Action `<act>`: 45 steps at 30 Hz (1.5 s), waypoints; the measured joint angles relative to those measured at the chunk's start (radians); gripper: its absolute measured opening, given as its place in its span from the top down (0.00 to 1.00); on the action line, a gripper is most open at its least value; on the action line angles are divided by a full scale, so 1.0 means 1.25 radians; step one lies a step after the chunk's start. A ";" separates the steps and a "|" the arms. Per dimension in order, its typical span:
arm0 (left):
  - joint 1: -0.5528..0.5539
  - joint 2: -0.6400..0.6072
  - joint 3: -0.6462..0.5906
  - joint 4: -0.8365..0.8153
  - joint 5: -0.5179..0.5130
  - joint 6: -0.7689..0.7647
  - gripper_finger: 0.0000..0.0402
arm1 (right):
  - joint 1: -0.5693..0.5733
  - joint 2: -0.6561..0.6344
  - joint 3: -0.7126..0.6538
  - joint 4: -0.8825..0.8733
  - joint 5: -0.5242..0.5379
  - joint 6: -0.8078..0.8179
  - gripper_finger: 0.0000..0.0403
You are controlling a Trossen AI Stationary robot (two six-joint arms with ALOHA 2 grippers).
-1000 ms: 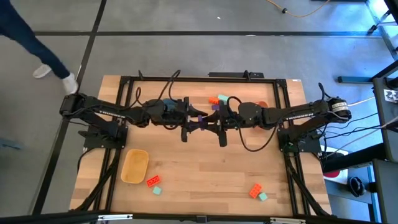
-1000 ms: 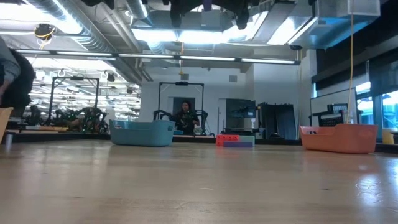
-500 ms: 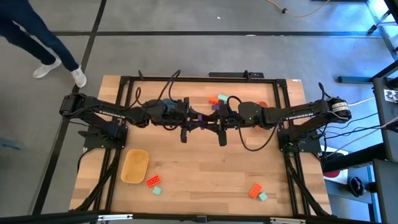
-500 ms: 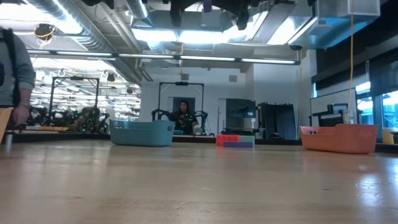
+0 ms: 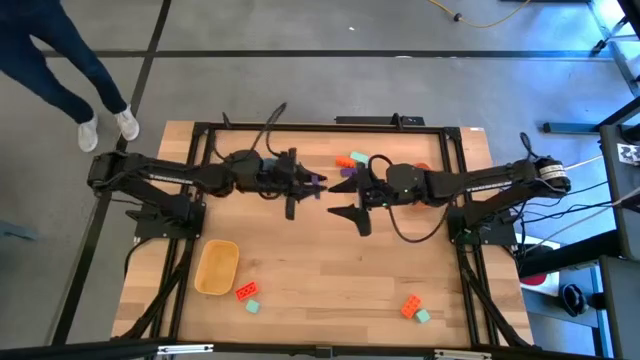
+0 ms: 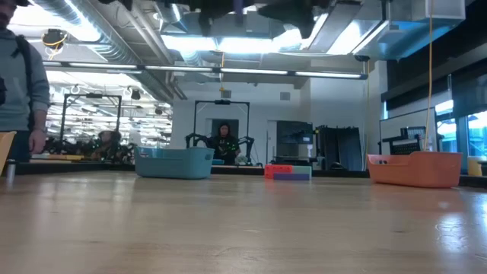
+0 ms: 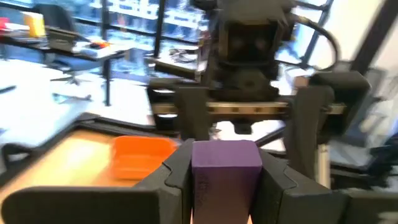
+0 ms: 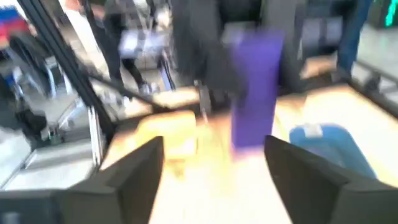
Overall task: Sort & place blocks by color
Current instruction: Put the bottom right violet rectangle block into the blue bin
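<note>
High view, item by item: left gripper (image 5: 318,183) held raised over the middle of the surface (image 5: 320,270), jaws clenched on a purple block (image 5: 316,182); right gripper (image 5: 345,205) just beside it, facing it, jaws spread and empty, near the block but apart from it; the two arms meeting nose to nose reads as a hand-over in which the purple block now rests with the left arm alone.

Left wrist view: purple block (image 7: 225,172) seated upright between the two dark fingers (image 7: 177,174), gripped on its side faces; right arm's wrist straight ahead.

Right wrist view: own jaws wide, nothing between them; purple block (image 8: 255,87) beyond them, hanging from the other arm.

Loose stock on the surface: orange-red block (image 5: 343,160) and mint-green block (image 5: 358,157) touching near the far edge; orange-red block (image 5: 245,291) with a mint-green block (image 5: 251,305) near the yellow tub (image 5: 217,267); another orange-red block (image 5: 410,306) and mint-green block (image 5: 423,316) at the near right; all unsorted.

Tubs: yellow at the near left; blue tub (image 6: 174,162) and orange tub (image 6: 415,168) plain in the low view, largely hidden under the arms from above; judged the purple block's bin lies on the left arm's side, hence the transfer.
</note>
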 joint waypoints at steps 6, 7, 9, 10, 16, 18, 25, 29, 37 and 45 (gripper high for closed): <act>0.029 -0.129 -0.002 -0.188 0.004 0.045 0.77 | -0.006 -0.098 0.000 -0.178 0.037 0.000 0.14; 0.033 -0.153 -0.006 -0.196 0.004 0.050 0.77 | -0.006 -0.115 0.000 -0.209 0.048 0.000 0.14; 0.040 -0.207 -0.033 -0.204 0.000 0.056 0.77 | -0.006 -0.156 0.000 -0.274 0.063 0.006 0.15; 0.041 -0.232 -0.047 -0.204 -0.003 0.057 0.77 | -0.006 -0.175 0.000 -0.294 0.065 0.016 0.16; 0.020 -0.382 -0.155 -0.204 -0.041 0.017 0.77 | -0.006 -0.308 -0.094 -0.286 0.107 0.087 0.18; 0.007 -0.413 -0.181 -0.195 -0.042 0.002 0.77 | -0.006 -0.350 -0.149 -0.214 0.115 0.109 0.18; -0.019 -0.438 -0.231 -0.158 -0.038 -0.045 0.77 | -0.005 -0.395 -0.326 0.272 0.084 0.126 0.18; -0.021 -0.438 -0.231 -0.154 -0.037 -0.047 0.77 | 0.001 -0.392 -0.341 0.303 0.085 0.123 0.18; -0.021 -0.438 -0.231 -0.154 -0.039 -0.047 0.77 | 0.001 -0.392 -0.341 0.301 0.085 0.092 0.18; -0.021 -0.438 -0.231 -0.154 -0.039 -0.047 0.77 | 0.001 -0.392 -0.341 0.298 0.085 0.084 0.18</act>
